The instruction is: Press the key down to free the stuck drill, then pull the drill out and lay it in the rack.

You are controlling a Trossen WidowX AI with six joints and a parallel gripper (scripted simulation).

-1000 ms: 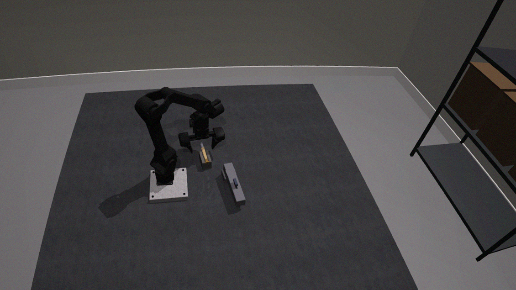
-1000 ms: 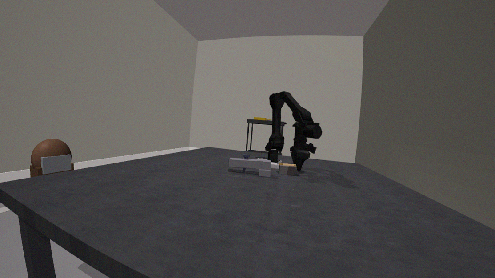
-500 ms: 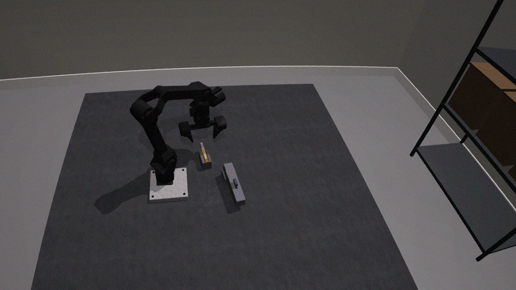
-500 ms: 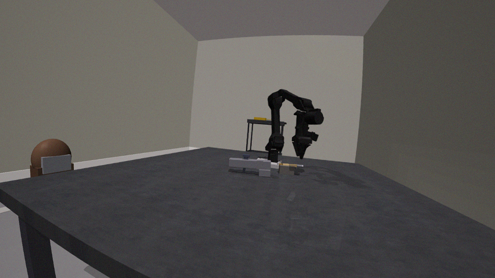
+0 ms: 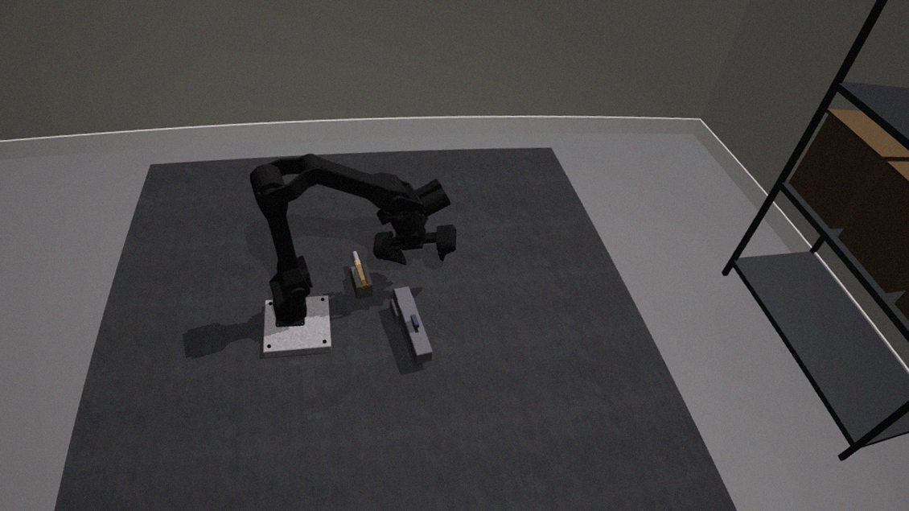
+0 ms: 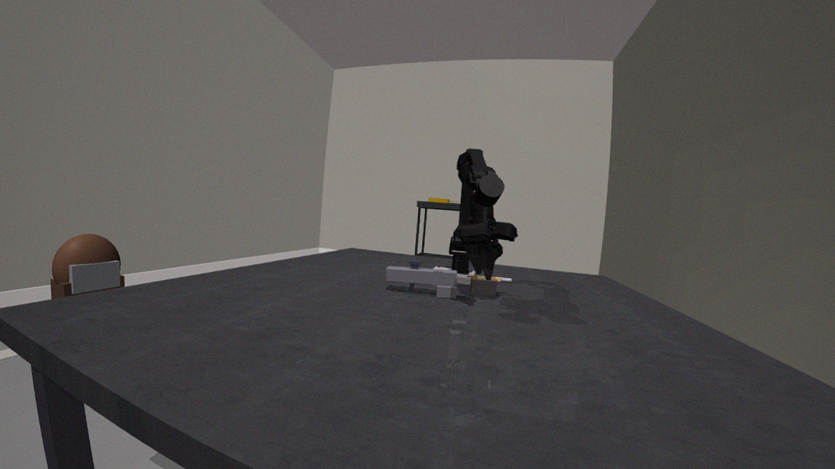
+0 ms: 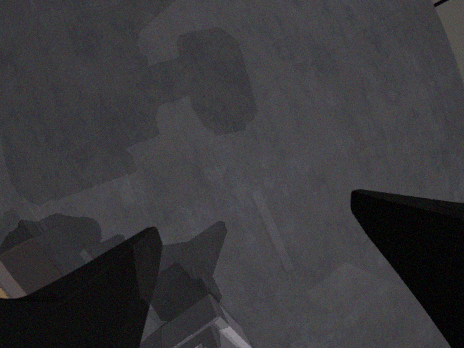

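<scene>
The drill, a gold rod (image 5: 359, 269) (image 6: 493, 279) with a pale grey end, lies in the small brown-grey rack (image 5: 365, 293) (image 6: 483, 289) (image 7: 31, 267). In the wrist view only a corner of the rack and a sliver of gold show at lower left. A long lavender-grey block (image 5: 407, 307) (image 6: 422, 276) (image 7: 187, 322) stands beside the rack, with a small blue key (image 5: 415, 322) (image 6: 414, 265) on its top. My gripper (image 5: 423, 259) (image 7: 256, 220) is wide open and empty, above the table, beyond the block's far end and to the right of the rack in the top view.
The arm stands on a white base plate (image 5: 297, 341), left of the block in the top view. The dark table (image 5: 491, 423) (image 6: 334, 370) carries all of this. Off the table are a black shelf unit (image 5: 807, 307), a brown ball (image 6: 86, 255) and a side table with a yellow thing (image 6: 438, 200).
</scene>
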